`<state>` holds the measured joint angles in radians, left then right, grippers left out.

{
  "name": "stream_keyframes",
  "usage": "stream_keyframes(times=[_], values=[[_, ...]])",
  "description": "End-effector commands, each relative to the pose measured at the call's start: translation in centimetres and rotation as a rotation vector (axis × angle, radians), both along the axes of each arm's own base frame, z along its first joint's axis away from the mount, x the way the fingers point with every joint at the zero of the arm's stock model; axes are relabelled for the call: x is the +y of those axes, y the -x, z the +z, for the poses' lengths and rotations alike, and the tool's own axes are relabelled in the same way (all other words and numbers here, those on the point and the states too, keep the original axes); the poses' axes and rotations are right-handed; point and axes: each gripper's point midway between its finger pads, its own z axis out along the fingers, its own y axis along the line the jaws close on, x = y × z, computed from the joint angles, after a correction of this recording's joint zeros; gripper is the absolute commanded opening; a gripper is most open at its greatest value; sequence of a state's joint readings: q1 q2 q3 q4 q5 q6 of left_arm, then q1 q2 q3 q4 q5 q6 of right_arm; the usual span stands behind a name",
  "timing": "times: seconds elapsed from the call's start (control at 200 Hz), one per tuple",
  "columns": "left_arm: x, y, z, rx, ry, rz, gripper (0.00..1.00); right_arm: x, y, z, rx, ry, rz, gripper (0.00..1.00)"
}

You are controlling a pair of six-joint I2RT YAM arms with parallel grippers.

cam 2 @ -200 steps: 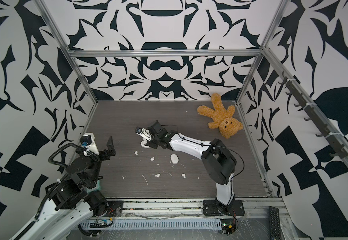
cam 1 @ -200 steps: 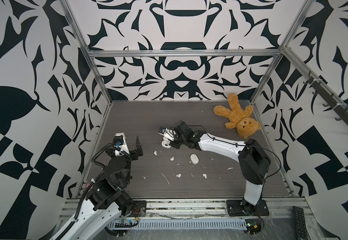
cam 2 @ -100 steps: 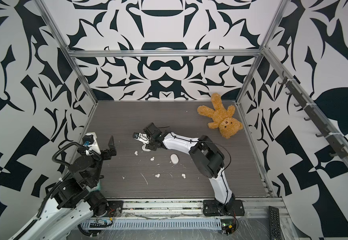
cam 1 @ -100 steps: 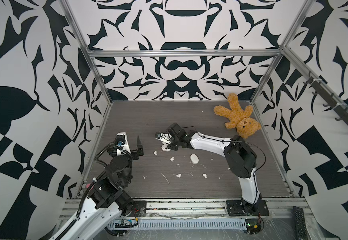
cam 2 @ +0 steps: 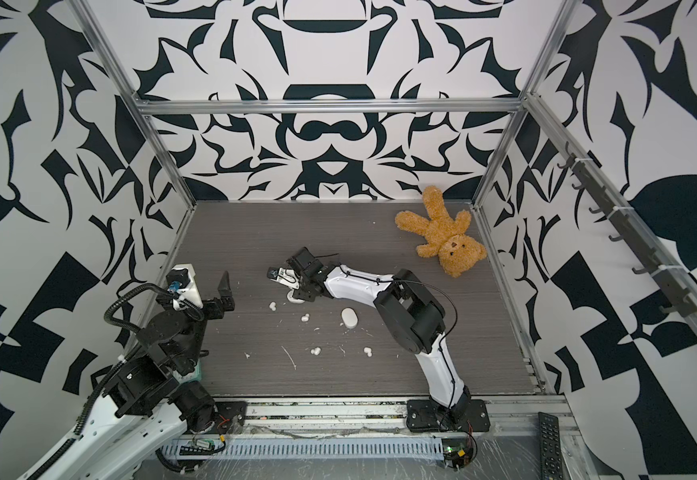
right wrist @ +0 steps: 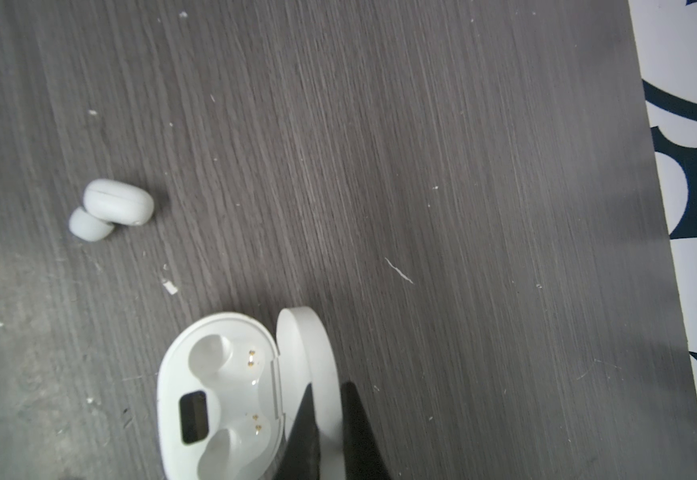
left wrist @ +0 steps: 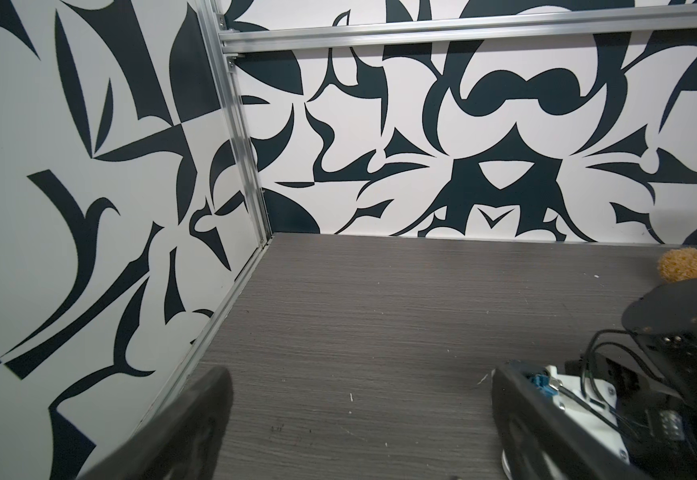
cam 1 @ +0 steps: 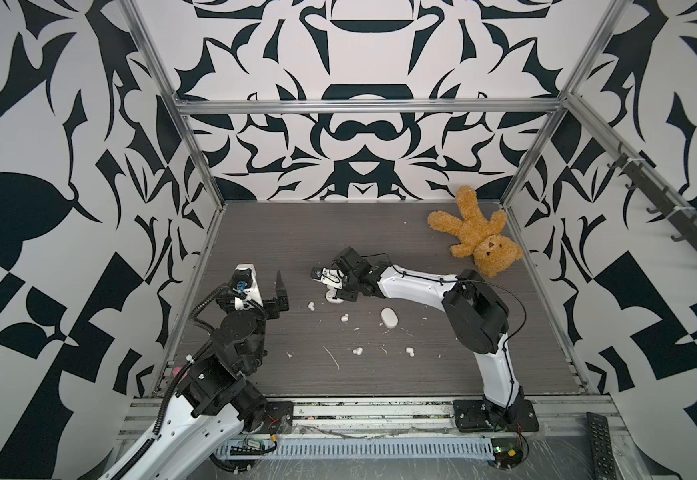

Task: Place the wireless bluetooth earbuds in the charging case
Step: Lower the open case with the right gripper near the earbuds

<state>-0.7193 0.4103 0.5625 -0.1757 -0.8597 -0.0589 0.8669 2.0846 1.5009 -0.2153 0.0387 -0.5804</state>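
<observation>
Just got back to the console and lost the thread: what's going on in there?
The right gripper has its jaws shut on the raised lid of the open charging case, whose two sockets are empty. Four earbuds lie loose on the table, none inserted yet; a closed second case sits among them. The left gripper hovers open on the left, holding nothing.

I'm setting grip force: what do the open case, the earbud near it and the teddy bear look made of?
Open charging case: hard white moulded plastic, smooth with a soft sheen; the small gold contacts inside look metallic. Earbud: likely the same smooth white plastic; its smaller lobe looks duller, perhaps silicone. Teddy bear: soft tan plush, judging by its fuzzy pile.
</observation>
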Motion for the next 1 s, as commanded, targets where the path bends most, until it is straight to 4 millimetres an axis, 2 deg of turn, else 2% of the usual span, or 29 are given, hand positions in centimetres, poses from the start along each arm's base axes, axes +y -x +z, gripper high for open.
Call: stream_keyframes(times=[0.0, 0.565, 0.995], values=[[-0.1, -0.2, -0.1, -0.009, 0.008, 0.002, 0.99, 1.2, -0.5, 2.3, -0.043, -0.042, 0.011, 0.00], [0.0, -0.1, 0.0, -0.014, 0.012, 0.001, 0.99, 1.4, 0.1, 1.8, -0.022, -0.043, 0.030, 0.08], [0.1, -0.1, 0.1, -0.020, 0.016, 0.003, 0.99, 1.7, 0.7, 1.4, -0.010, -0.043, 0.045, 0.08]])
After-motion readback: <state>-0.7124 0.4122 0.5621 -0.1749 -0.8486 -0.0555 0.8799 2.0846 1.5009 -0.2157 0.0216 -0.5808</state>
